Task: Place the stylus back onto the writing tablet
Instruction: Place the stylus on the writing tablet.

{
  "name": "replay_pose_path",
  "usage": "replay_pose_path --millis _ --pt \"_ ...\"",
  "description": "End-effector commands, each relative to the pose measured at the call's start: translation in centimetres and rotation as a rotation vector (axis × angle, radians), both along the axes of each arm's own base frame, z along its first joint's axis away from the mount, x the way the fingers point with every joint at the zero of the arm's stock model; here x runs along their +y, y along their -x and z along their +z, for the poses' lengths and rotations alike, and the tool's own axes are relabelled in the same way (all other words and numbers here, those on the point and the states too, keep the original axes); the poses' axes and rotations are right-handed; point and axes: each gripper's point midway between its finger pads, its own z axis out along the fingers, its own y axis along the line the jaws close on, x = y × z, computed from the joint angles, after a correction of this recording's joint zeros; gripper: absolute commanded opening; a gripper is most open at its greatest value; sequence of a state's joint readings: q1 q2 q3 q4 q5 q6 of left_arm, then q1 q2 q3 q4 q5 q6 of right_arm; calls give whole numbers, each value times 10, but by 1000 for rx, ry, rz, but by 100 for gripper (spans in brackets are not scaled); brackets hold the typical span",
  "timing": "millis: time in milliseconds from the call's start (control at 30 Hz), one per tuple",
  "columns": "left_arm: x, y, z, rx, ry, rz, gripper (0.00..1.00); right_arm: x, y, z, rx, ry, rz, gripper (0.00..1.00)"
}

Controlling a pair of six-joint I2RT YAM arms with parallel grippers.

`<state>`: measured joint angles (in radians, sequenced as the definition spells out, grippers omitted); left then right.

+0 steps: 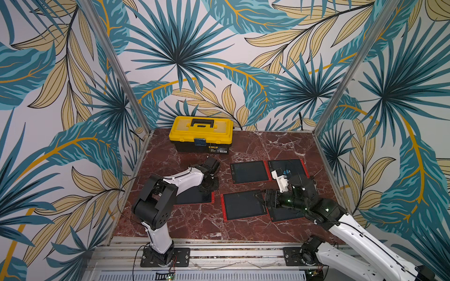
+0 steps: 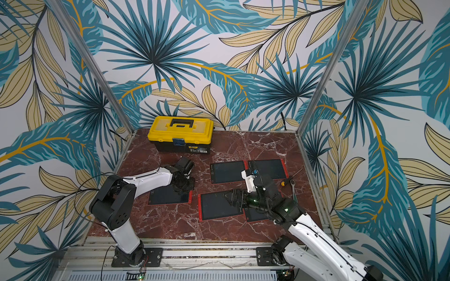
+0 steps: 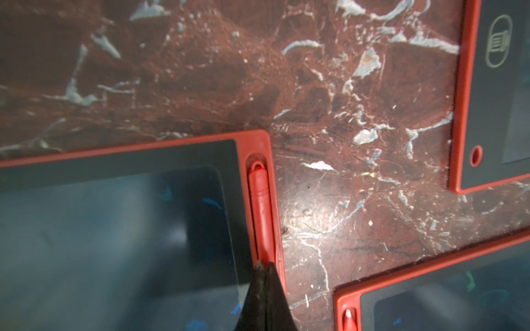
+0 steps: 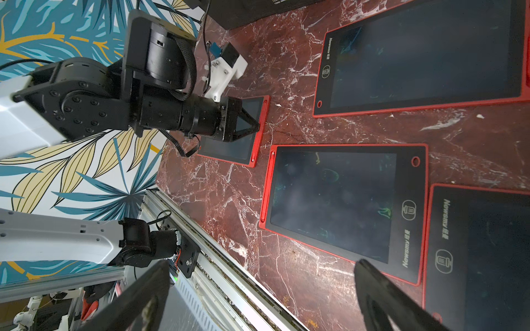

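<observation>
The red stylus [image 3: 259, 212] lies in the slot along the red edge of a dark writing tablet [image 3: 114, 229], the leftmost of several on the marble table. My left gripper [image 3: 265, 266] is shut, and its joined tips rest on top of the stylus without gripping it. In both top views this gripper [image 1: 210, 192] points down at that tablet's [image 1: 192, 198] right edge. My right gripper [image 4: 258, 286] is open and empty. It hovers over the near middle tablet [image 1: 243, 205].
A yellow toolbox [image 1: 201, 132] stands at the back. Other red-framed tablets [image 1: 249, 171] lie in the middle and to the right, one with its own stylus [image 3: 349, 321] in its slot. A ratchet tool [image 2: 291, 183] lies near the right wall.
</observation>
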<state>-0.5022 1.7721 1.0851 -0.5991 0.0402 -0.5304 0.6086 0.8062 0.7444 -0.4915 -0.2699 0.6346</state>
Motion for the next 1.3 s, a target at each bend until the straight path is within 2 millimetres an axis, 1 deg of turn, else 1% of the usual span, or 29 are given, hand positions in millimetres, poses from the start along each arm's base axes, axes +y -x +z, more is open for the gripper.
replay_pose_path --millis 0,367,700,1067,1267 --pt "-2 -4 -4 5 -17 -8 0 1 2 0 -12 8 16 99" --pt "0 4 -17 40 -60 -15 0 0 2 0 -11 14 16 100" --pt "-3 10 -31 83 -119 -28 0 -1 2 -1 -7 21 15 100" --pt "4 21 -43 124 -148 -15 0 -2 3 -3 -3 21 8 100" --pt "8 26 -48 146 -169 -14 0 -15 2 -7 -2 63 -47 99"
